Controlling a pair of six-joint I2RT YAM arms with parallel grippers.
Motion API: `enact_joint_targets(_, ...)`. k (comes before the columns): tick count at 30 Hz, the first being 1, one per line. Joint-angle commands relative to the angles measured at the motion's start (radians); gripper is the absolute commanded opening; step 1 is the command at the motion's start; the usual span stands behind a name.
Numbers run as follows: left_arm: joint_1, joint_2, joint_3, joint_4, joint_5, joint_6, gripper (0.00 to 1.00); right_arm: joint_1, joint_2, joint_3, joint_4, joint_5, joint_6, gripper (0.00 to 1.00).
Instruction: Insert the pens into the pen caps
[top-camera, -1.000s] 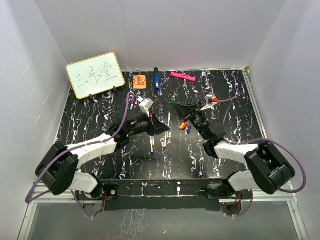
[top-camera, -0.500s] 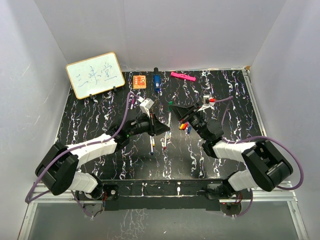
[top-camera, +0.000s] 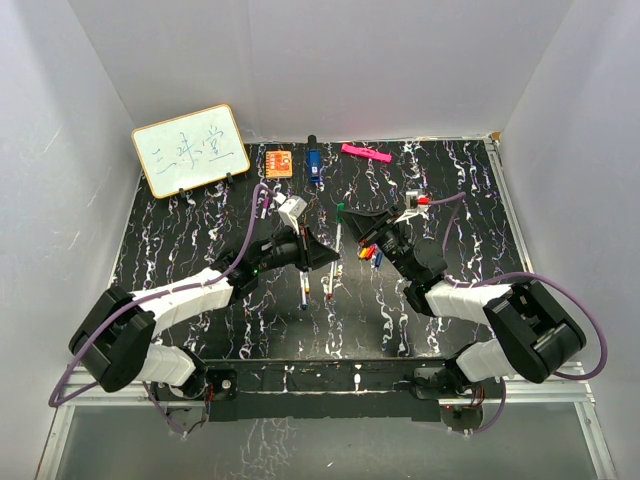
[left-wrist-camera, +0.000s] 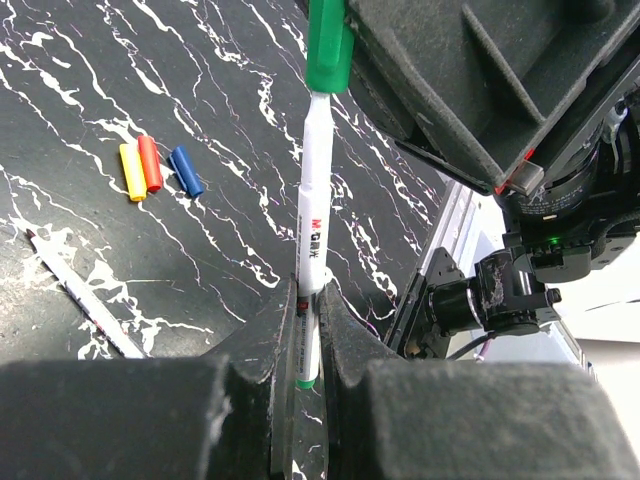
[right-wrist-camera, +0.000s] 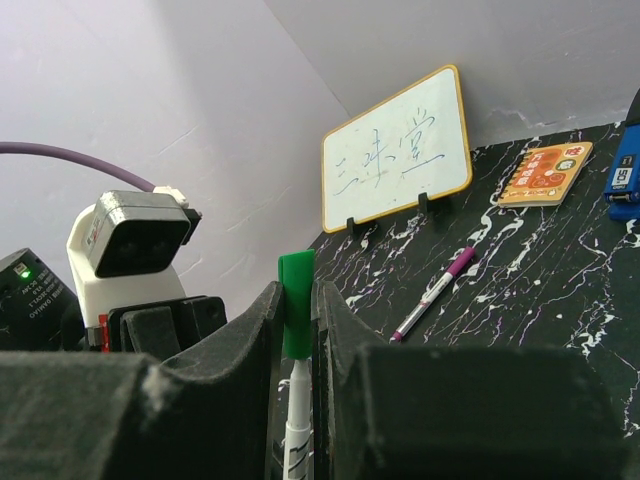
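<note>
1. The thin white-barrelled pen with a green end (left-wrist-camera: 312, 220) was gripped low on its barrel by the left gripper (left-wrist-camera: 304, 310), whose jaws were drawn narrow upon it, above the black white-veined table (left-wrist-camera: 200, 250)
2. The short green plastic cap (right-wrist-camera: 296, 272) was pinched between the nearly closed jaws of the right gripper (right-wrist-camera: 296, 300); it was seen in line with the pen, the tapered nose of which lay at or just inside the cap's mouth
3. The step in hand was judged to be the seating of this pen in its cap; how deep the tip sat could not be told
4. A straight push along the barrel's axis was judged to be called for next, both grips being kept firm so that neither part tilted
5. A small yellow cap (left-wrist-camera: 132, 171), a red cap (left-wrist-camera: 150, 163) and a blue cap (left-wrist-camera: 185, 170) lay close together on the table, and a purple-ended pen (right-wrist-camera: 435, 290) lay near the framed whiteboard (right-wrist-camera: 395, 150), so further pairs were judged to be left undone
</note>
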Motion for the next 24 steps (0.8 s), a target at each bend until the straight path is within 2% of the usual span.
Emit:
enact_joint_targets(1, -0.004, -0.045, 0.007, 0.03, -0.011, 0.018, 0.0, 0.003, -0.009, -0.006, 0.041, 0.003, -0.007, 0.0)
enact_joint_targets(24, -0.003, -0.049, 0.043, 0.101, -0.071, 0.012, 0.0, 0.016, 0.038, -0.001, 0.031, -0.085, 0.01, 0.0)
